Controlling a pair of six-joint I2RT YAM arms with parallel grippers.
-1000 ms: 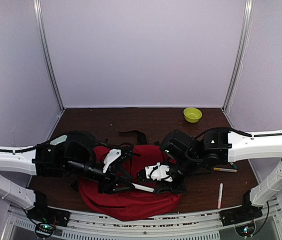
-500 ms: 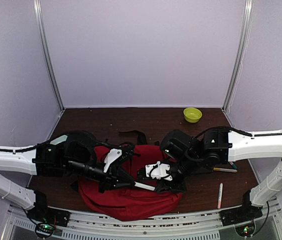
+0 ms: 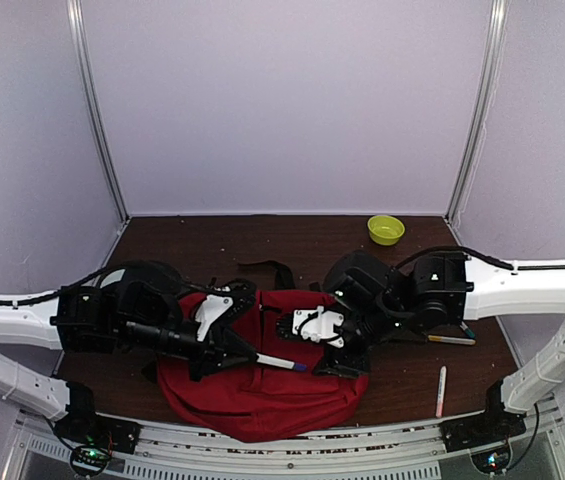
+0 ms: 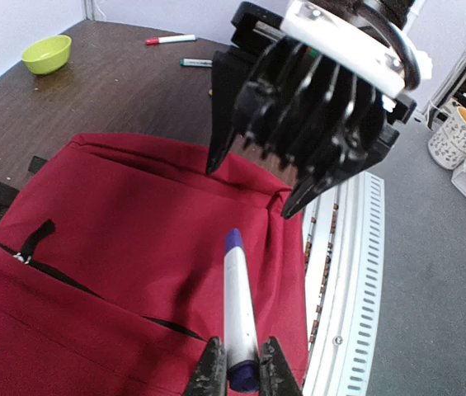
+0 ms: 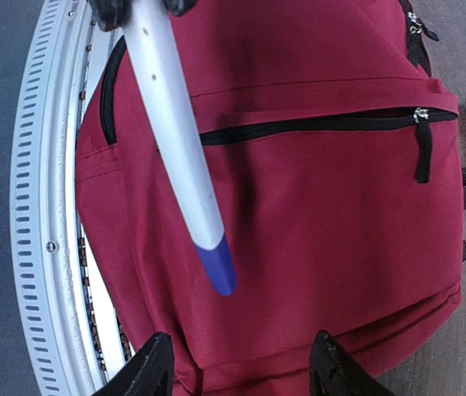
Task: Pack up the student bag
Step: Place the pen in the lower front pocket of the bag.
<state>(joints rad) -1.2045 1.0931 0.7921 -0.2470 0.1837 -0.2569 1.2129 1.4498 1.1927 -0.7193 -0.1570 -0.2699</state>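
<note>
The student bag is a large red backpack lying flat at the table's near edge, its front pocket zipper a black line across the fabric. My left gripper is shut on the rear end of a white marker with a blue cap, held level just above the bag. My right gripper faces it from the right, open, its jaws spread wide and off the marker's blue tip. In the right wrist view, the bag fills the frame below my right gripper.
A green bowl sits at the back right. Three more markers lie on the brown table to the right of the bag. A black strap trails behind the bag. The metal front rail runs just below it.
My right gripper has opened, let go of the marker and drawn back a little. My left gripper has closed on the marker and now carries it alone, shifted slightly left.
</note>
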